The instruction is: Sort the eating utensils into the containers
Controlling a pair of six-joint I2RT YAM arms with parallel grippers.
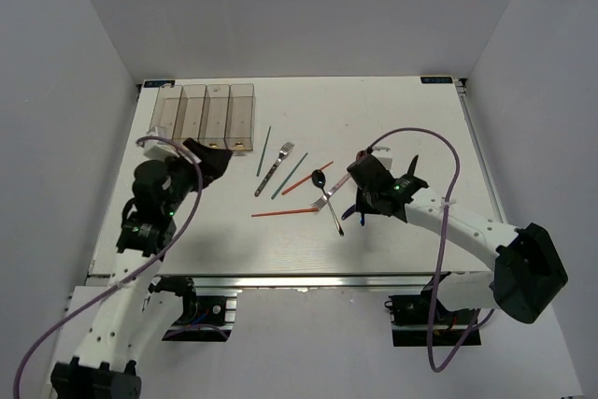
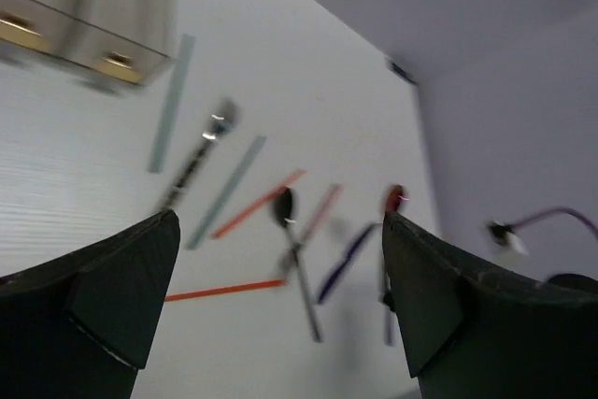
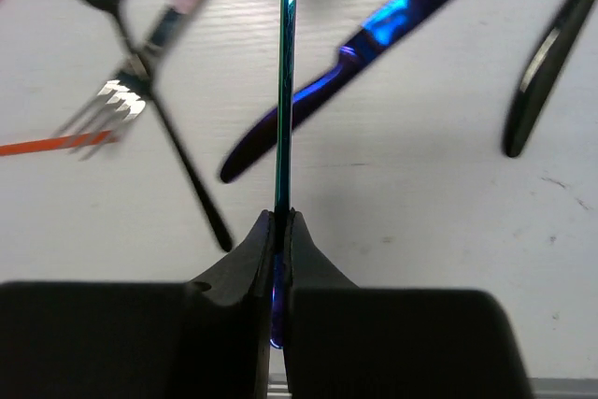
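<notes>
The containers (image 1: 206, 114), clear bins joined in a row, stand at the back left, and their ends show in the left wrist view (image 2: 84, 7). The eating utensils lie scattered mid-table: a silver fork (image 1: 277, 163), green chopsticks (image 1: 264, 151), two orange chopsticks (image 1: 285, 212) and a black spoon (image 1: 320, 178). My right gripper (image 3: 281, 221) is shut on a slim blue-green utensil (image 3: 285, 91), seen edge-on and lifted over a dark blue knife (image 3: 374, 35). My left gripper (image 2: 280, 259) hangs open and empty near the containers, its fingers (image 2: 121, 287) wide apart.
A second fork (image 3: 107, 105) crosses the black spoon's handle. A black utensil (image 3: 547, 53) lies to the right of the knife. White walls close in the table on three sides. The right arm's purple cable (image 1: 439, 151) arcs above the table.
</notes>
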